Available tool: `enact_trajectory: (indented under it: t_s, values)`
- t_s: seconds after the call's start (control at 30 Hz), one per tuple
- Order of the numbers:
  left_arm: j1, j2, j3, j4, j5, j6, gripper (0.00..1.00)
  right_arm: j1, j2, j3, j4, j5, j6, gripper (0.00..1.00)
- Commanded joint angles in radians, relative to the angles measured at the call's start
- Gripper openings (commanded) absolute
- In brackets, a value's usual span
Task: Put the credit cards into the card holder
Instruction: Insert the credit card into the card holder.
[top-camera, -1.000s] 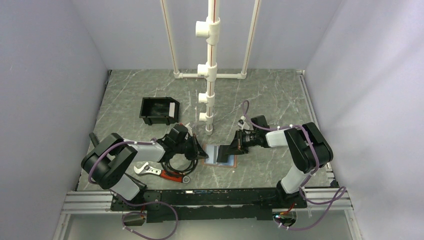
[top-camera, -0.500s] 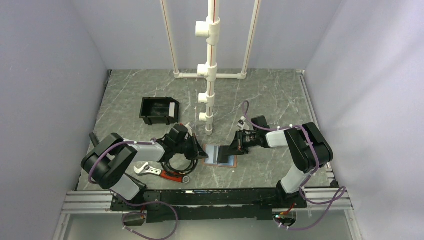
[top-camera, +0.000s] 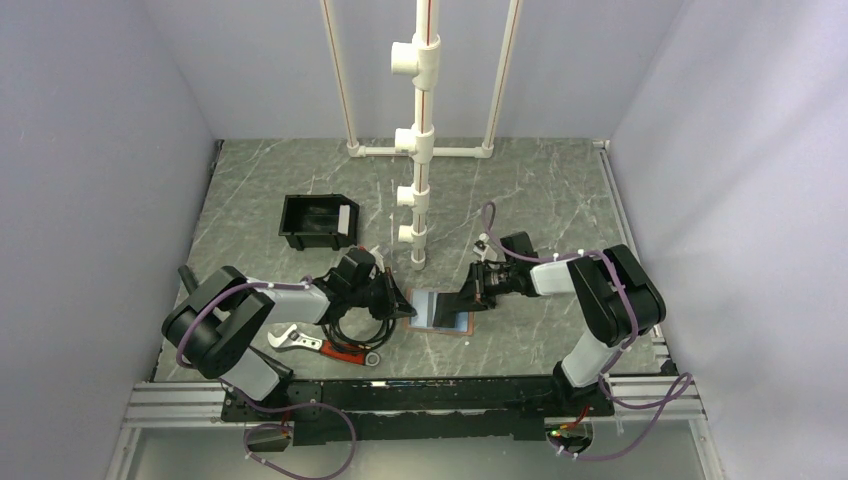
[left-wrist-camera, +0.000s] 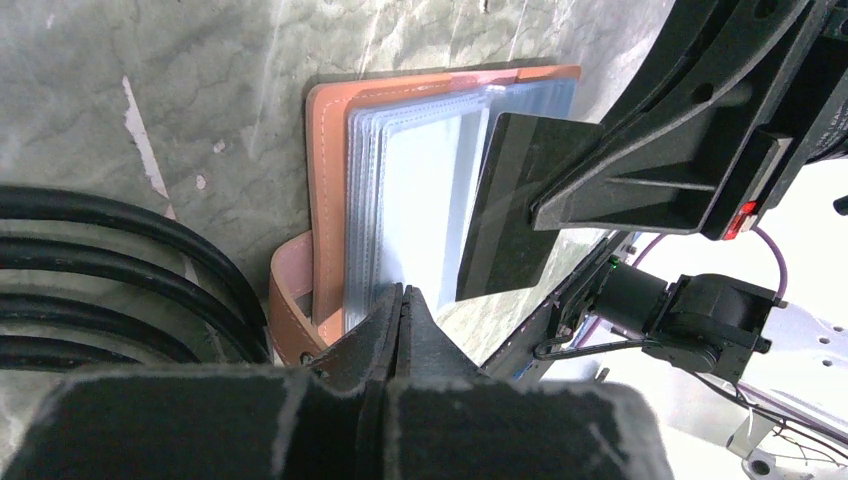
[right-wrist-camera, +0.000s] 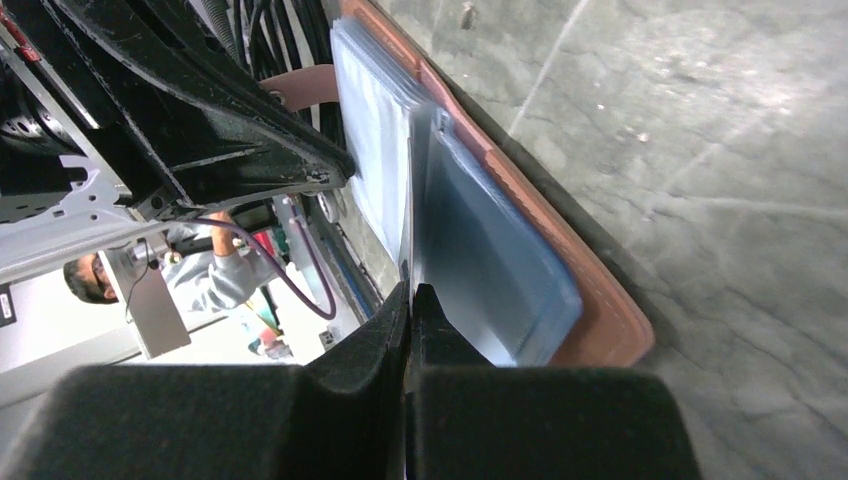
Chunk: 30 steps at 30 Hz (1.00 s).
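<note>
Brown card holder (top-camera: 441, 309) open on worktop (top-camera: 520, 200) between arms, clear sleeves (left-wrist-camera: 420, 200) up. Left claw (left-wrist-camera: 402, 300): fingers together, tips at sleeve edge. Right claw (right-wrist-camera: 412, 300) clamped on black card. Best: left pins holder, right feeds card low, parallel to pocket mouth, slowly.

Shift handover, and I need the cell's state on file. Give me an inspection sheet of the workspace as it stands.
Surface: grey veined table, pale scuffs in places.
Job's things: card holder lies open, brown rim, clear sleeves facing up; loose cards: one black card, held in the right end effector.
Clutter: black bin at far left; red-handled wrench by the left arm.
End effectors: left end effector shut at the holder's edge; right end effector shut on a black card.
Cables: black cable loop beside the holder; purple cable along the right arm.
Surroundings: white pipe frame at the back, plain walls.
</note>
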<state>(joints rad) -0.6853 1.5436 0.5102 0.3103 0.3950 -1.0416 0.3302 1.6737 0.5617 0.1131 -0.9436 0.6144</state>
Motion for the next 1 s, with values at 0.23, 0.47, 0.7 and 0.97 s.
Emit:
enact_trajectory:
  t_s: [0.23, 0.47, 0.7, 0.97]
  values:
    - [0.007, 0.003, -0.024, -0.002, -0.014, 0.006, 0.0, 0.036, 0.041, -0.006, 0.145, 0.0, 0.065, 0.0]
    - [0.006, 0.001, -0.031, 0.012, -0.012, -0.002, 0.0, 0.036, 0.035, -0.044, 0.199, 0.032, 0.143, 0.0]
    - [0.006, 0.0, -0.039, 0.024, -0.009, -0.008, 0.0, 0.036, 0.046, -0.122, 0.375, 0.08, 0.318, 0.0]
    - [0.006, 0.002, -0.031, 0.015, -0.001, -0.001, 0.0, 0.036, 0.125, -0.075, 0.338, 0.015, 0.271, 0.0]
